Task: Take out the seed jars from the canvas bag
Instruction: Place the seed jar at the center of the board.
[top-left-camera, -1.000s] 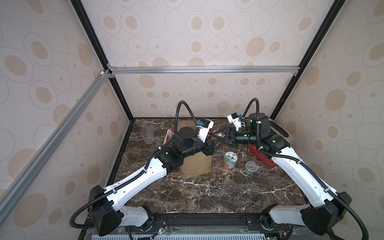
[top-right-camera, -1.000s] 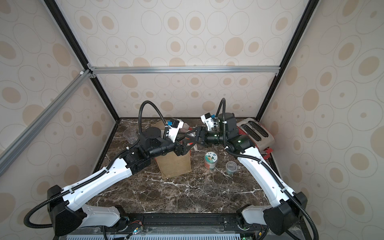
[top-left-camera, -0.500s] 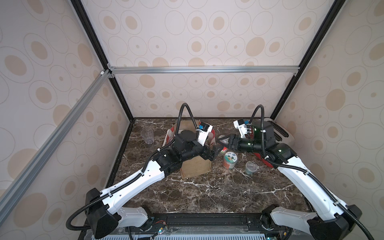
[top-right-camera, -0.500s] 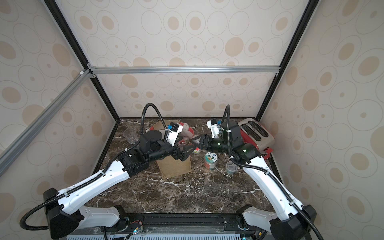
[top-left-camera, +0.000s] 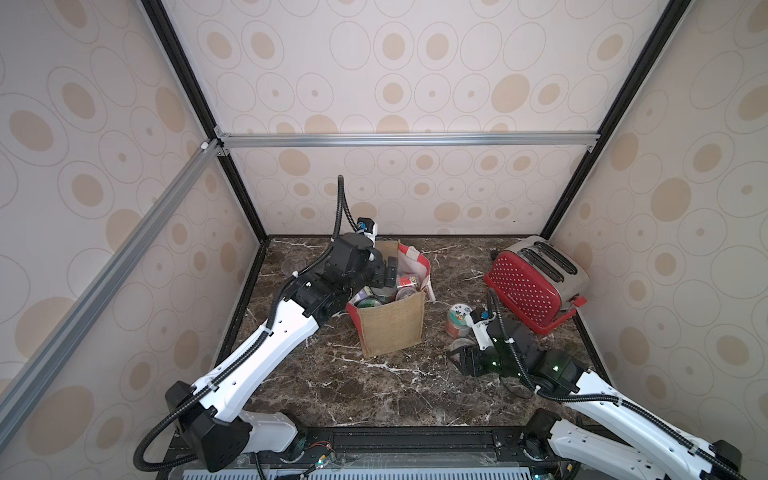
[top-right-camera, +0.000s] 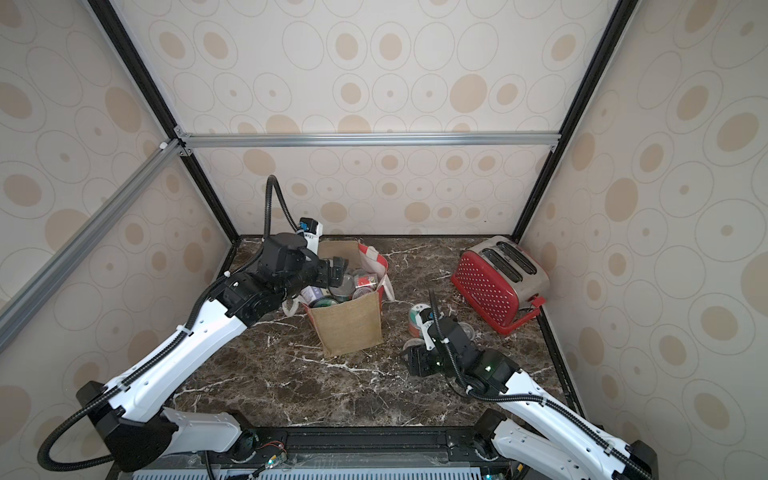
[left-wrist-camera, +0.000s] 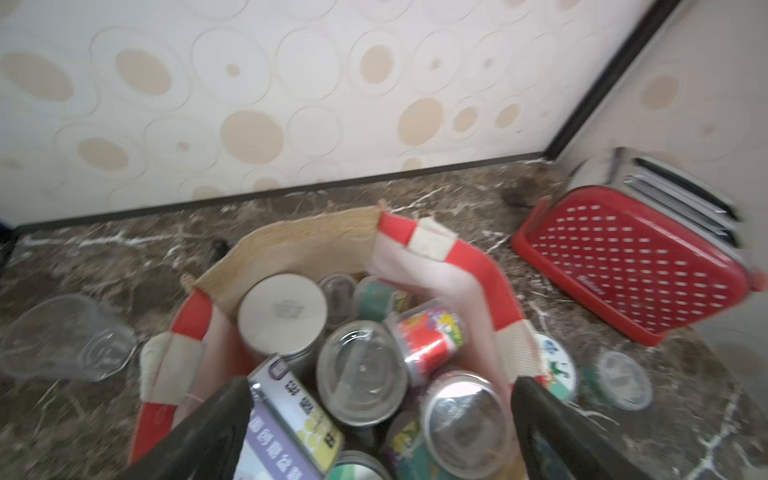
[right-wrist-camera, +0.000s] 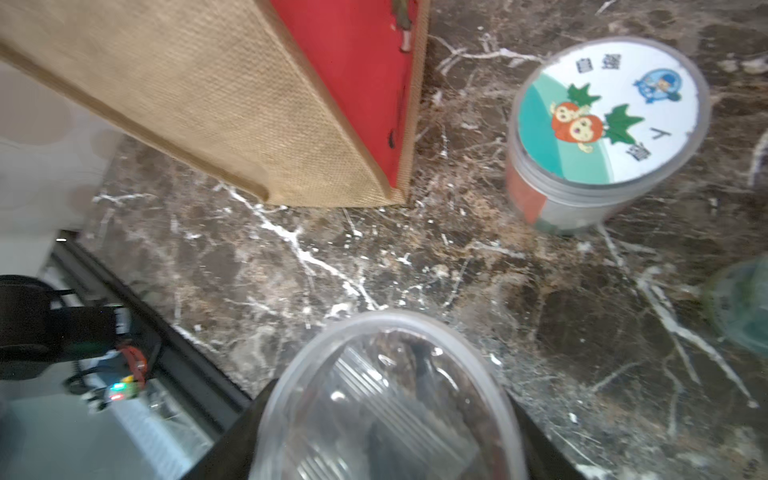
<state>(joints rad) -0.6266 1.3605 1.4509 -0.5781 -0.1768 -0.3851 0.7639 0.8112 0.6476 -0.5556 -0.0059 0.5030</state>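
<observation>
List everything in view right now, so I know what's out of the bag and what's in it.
canvas bag: one, tan burlap with red sides, mid-table, upright, mouth open.
seed jars in the bag: at least six showing, clear, white-lidded or labelled, packed together.
sticker-lid jar: one, cartoon lid, on the table right of the bag.
small clear cup: one, on the table beside the sticker-lid jar.
clear-lidded jar: one, between the right gripper's fingers, nearer the front than the sticker-lid jar.
drinking glass: one, clear, on the table left of the bag.
toaster: one, red with white dots, back right corner.
table: one, dark marble.
left gripper: open, over the bag's mouth.
right gripper: shut on the clear-lidded jar.
</observation>
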